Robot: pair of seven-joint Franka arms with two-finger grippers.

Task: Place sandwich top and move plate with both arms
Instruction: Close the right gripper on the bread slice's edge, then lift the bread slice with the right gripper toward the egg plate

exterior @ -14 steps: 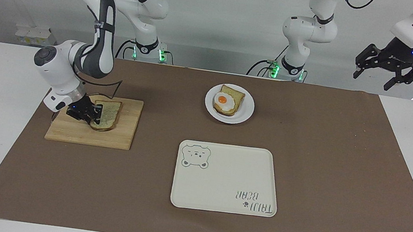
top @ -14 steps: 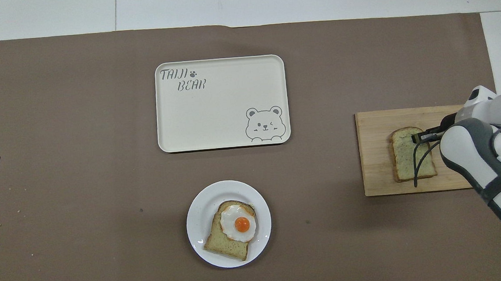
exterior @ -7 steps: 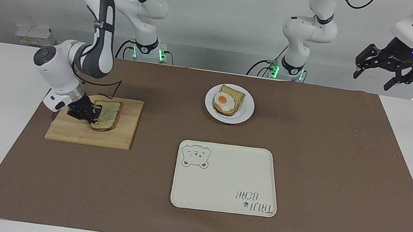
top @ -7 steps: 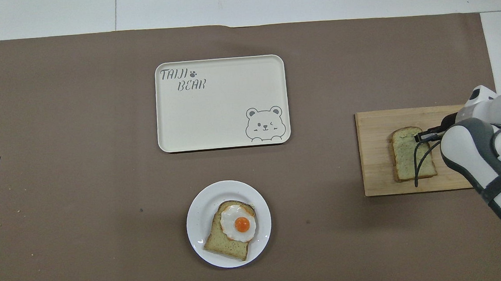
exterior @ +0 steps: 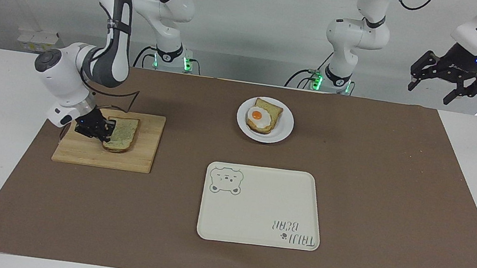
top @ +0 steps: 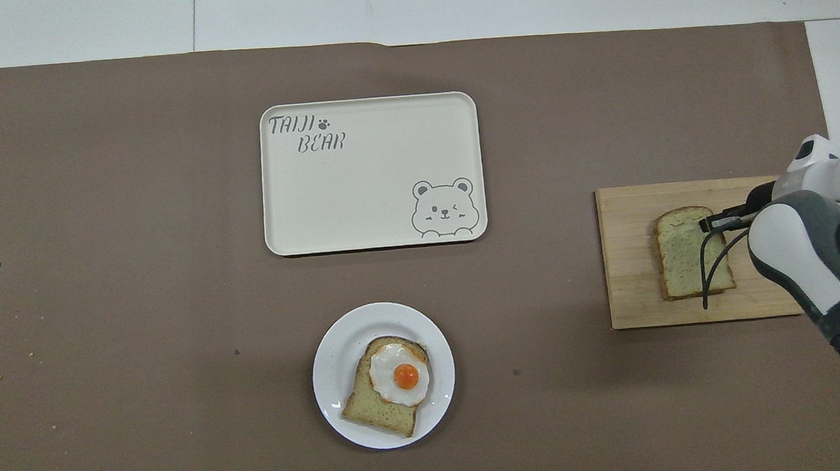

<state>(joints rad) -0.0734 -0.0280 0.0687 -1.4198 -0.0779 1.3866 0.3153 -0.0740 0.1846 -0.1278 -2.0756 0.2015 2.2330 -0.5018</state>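
While right gripper (exterior: 103, 131) pinches bread top (exterior: 123, 133) edge on board (exterior: 144, 149), left gripper (exterior: 448, 83) waits, fingers spread, empty; stacking, plate (exterior: 282, 133) move pending.

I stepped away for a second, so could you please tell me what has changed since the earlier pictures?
The right gripper has shut on the bread slice's edge. The left gripper still waits, open, raised off the table's left-arm end. Plate, egg toast and tray are unchanged.
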